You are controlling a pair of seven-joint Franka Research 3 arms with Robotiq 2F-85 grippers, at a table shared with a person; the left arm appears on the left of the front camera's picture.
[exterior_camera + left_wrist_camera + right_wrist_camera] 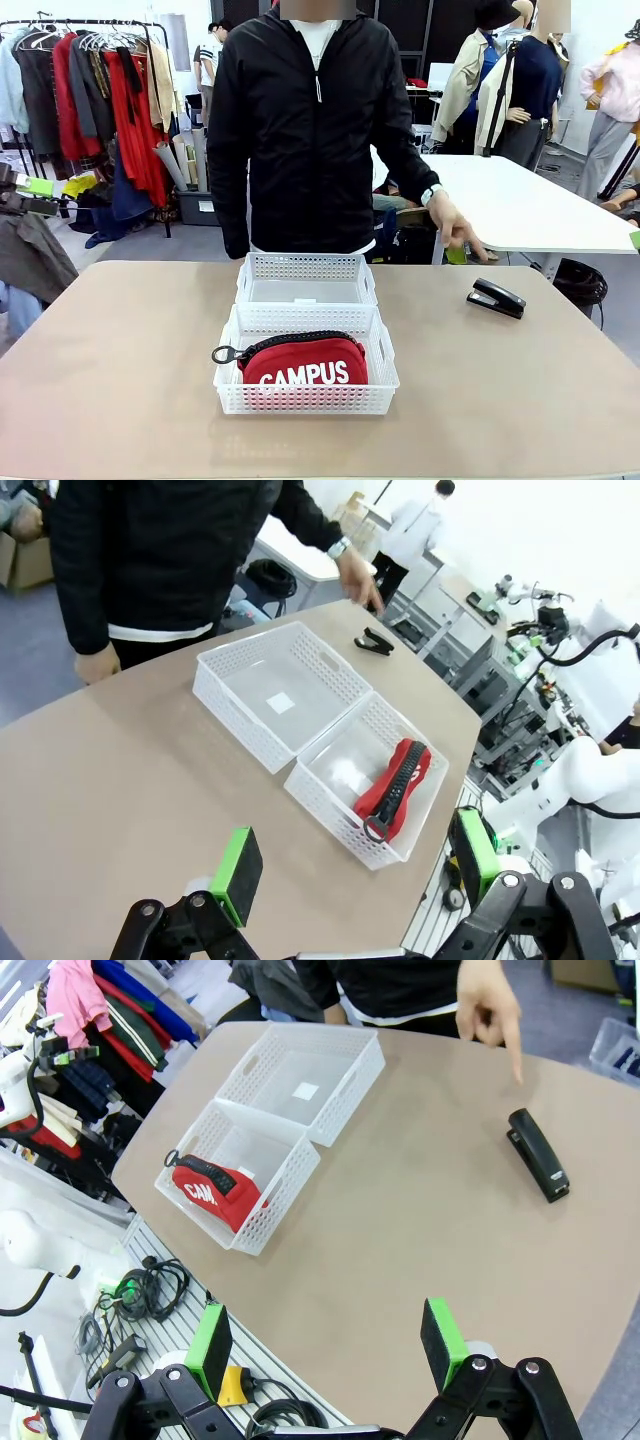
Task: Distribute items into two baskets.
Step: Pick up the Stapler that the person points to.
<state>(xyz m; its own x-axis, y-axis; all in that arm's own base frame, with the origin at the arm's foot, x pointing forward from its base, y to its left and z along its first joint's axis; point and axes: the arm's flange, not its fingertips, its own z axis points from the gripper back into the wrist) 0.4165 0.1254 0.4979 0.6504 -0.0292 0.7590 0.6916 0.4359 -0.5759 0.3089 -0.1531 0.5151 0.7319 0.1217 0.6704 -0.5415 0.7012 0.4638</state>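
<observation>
Two white lattice baskets stand end to end at the table's middle. The near basket (306,370) (364,775) (236,1175) holds the red CAMPUS pouch (305,363) (394,790) (213,1194). Nothing lies in the far basket (306,279) (278,693) (309,1078). The black stapler (495,298) (374,641) (538,1154) lies on the table to the right, just below the person's hand (455,228) (490,1005). My left gripper (350,870) hangs open high above the near table edge. My right gripper (327,1340) is open too, above the near right edge, holding nothing.
A person in a black jacket (308,130) stands at the far edge behind the baskets. A white table (530,205) and a clothes rack (95,110) stand behind. Cables and tools (150,1290) lie on a rack below the near table edge.
</observation>
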